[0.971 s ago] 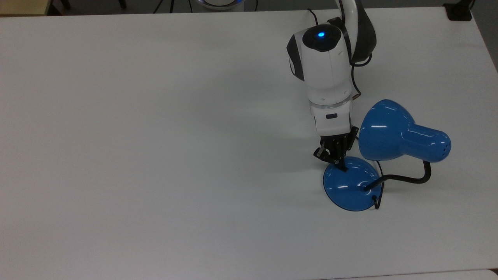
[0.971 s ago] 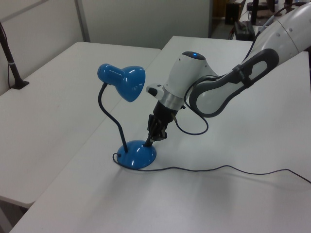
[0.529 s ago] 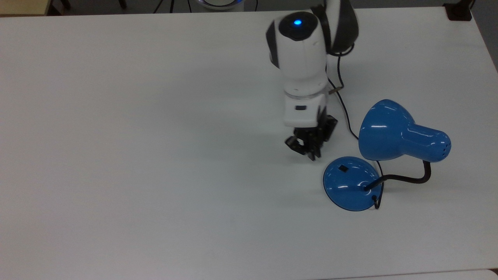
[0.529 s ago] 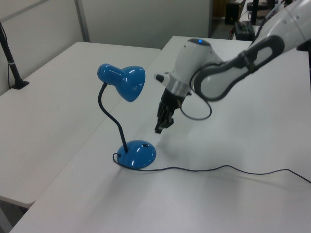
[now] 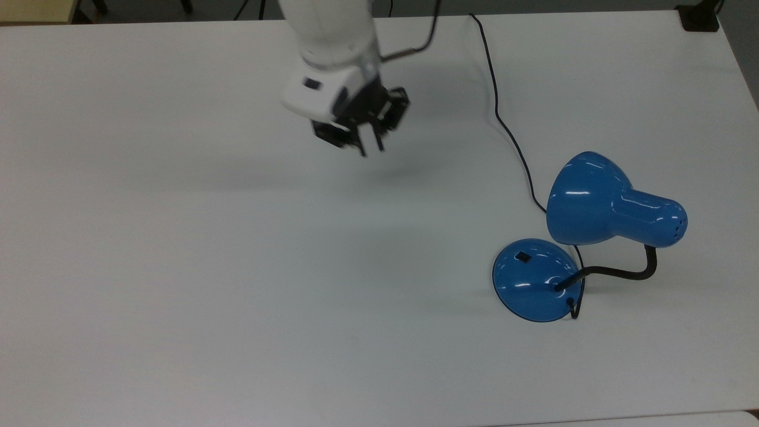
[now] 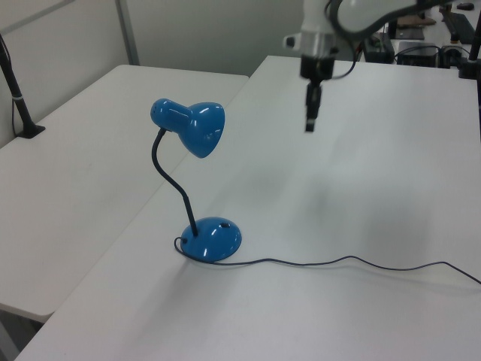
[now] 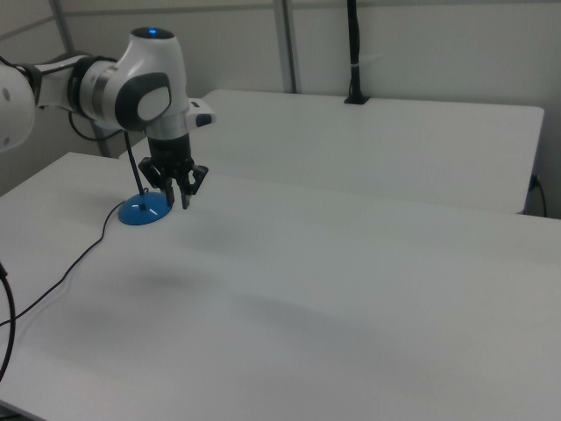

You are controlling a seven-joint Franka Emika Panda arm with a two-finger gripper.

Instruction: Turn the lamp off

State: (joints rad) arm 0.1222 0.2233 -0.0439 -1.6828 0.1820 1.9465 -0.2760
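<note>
Hangs in the air over the white table (image 5: 178, 267) on the white arm (image 5: 329, 35): gripper (image 5: 371, 148), pointing down, fingers (image 5: 363, 149) a small way apart, holding nothing, touching nothing. Well apart from the lamp (image 5: 593, 201), toward the top view's upper left. In the left view, gripper (image 6: 310, 120) high and far, lamp (image 6: 197, 129) nearer, at the left view's left. In the right view, gripper (image 7: 179, 202) just in front of the blue base (image 7: 145, 212).

Two white tables side by side, the second table (image 6: 75, 173) bare, a thin gap between them. Pale wall panels (image 7: 421, 44) behind.

One lamp, standing near the top view's right edge: one bell-shaped shade, one round base (image 5: 528, 284), one bent black gooseneck (image 5: 622, 273), one small black switch (image 5: 523, 256) on the base. One thin black cord (image 5: 504, 124) trailing from the base across the table to the far edge.
</note>
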